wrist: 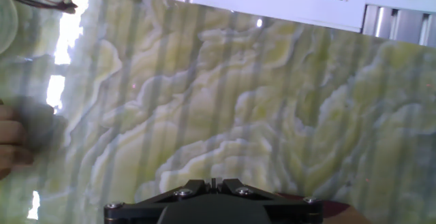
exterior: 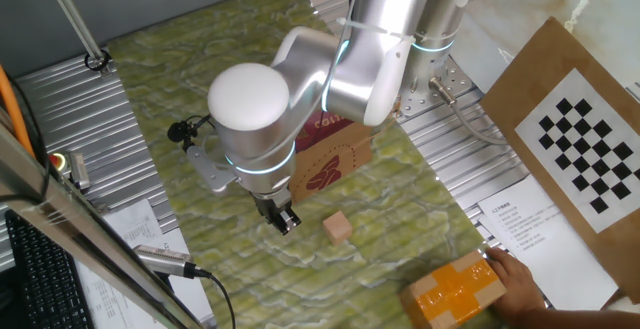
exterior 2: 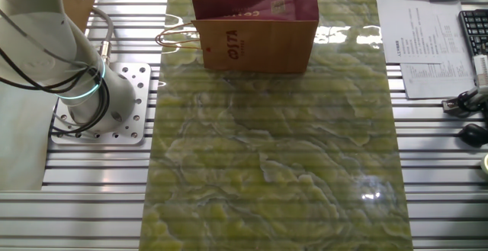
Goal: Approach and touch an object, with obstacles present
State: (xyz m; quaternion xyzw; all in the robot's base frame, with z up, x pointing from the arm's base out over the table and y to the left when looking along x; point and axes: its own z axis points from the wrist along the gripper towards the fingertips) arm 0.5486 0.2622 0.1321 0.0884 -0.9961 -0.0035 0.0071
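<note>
The small pale tan wooden cube [exterior: 339,227] lies on the green marbled mat, in front of the upright brown paper bag [exterior: 335,154] with its dark red band. My gripper [exterior: 282,219] hangs low over the mat, a short way left of the cube and apart from it, in front of the bag's left end. In the hand view the gripper [wrist: 212,182] shows its fingers closed together with nothing between them, over bare mat; the cube is out of that view. The other fixed view shows the bag [exterior 2: 255,30] at the far end of the mat; the cube is hidden there, and the gripper just shows at the top edge.
A person's hand [exterior: 520,279] holds an orange-yellow taped box [exterior: 452,291] at the mat's near right corner; the hand also shows in the hand view [wrist: 10,142]. A checkerboard panel [exterior: 585,149] and papers lie right of the mat. The robot base [exterior 2: 99,102] stands beside the mat.
</note>
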